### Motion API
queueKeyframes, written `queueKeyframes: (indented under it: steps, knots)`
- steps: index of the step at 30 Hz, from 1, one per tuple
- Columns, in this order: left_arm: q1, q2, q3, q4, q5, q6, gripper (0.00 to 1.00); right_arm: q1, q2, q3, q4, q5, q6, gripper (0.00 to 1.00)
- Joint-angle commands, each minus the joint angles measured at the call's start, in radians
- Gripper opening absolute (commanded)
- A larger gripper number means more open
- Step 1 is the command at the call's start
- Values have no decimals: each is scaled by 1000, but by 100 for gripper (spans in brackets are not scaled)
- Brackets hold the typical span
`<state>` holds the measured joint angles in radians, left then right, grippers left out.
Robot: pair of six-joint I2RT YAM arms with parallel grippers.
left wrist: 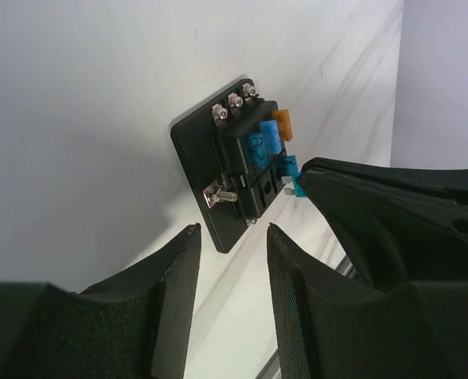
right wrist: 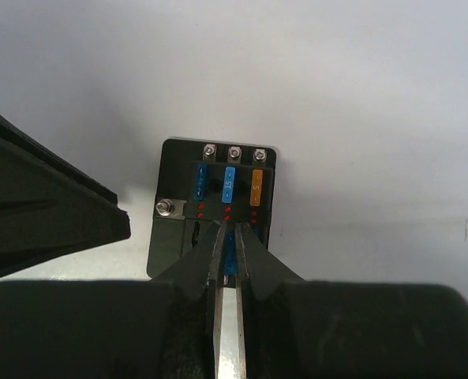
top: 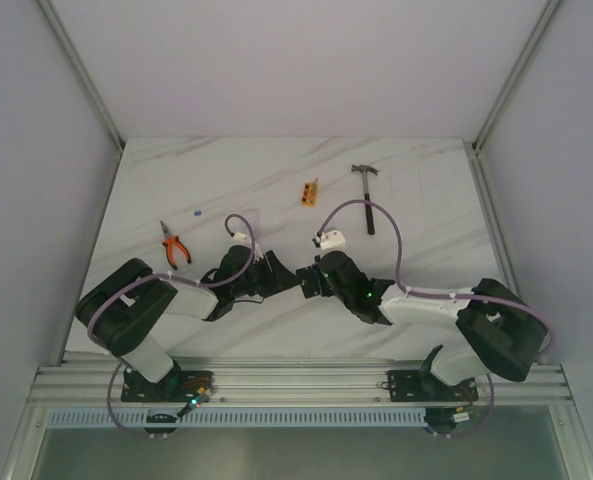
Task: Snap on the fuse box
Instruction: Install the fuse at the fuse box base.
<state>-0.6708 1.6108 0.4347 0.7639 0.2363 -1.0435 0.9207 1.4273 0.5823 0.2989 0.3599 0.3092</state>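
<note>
Near the bench's (top: 426, 200) middle, the right gripper (right wrist: 227, 237) pinches a small blue fuse (right wrist: 230, 260) at the black square plastic fuse box (right wrist: 211, 197), while the left gripper (left wrist: 234, 233) gapes empty.

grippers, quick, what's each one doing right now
Left gripper: open, holding nothing.
Right gripper: shut on a blue fuse.

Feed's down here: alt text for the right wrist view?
The right gripper pinches a blue fuse at the near row of the fuse box. Its far row holds two blue fuses and an orange one. A finger of the left gripper fills the left edge.
</note>
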Motion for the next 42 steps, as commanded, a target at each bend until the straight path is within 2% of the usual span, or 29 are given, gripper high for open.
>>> queueKeyframes:
  steps: [1, 33, 42]
  knots:
    - [-7, 34, 23, 40, 28, -26, 48, 13, 17, 34, 33, 64, -2, 0]
    - [-30, 103, 36, 58, 36, -74, 47, 37, 85, 62, 9, 92, -12, 0]
    - [-31, 95, 35, 55, 34, -82, 47, 45, 55, 76, -41, 76, -6, 25]
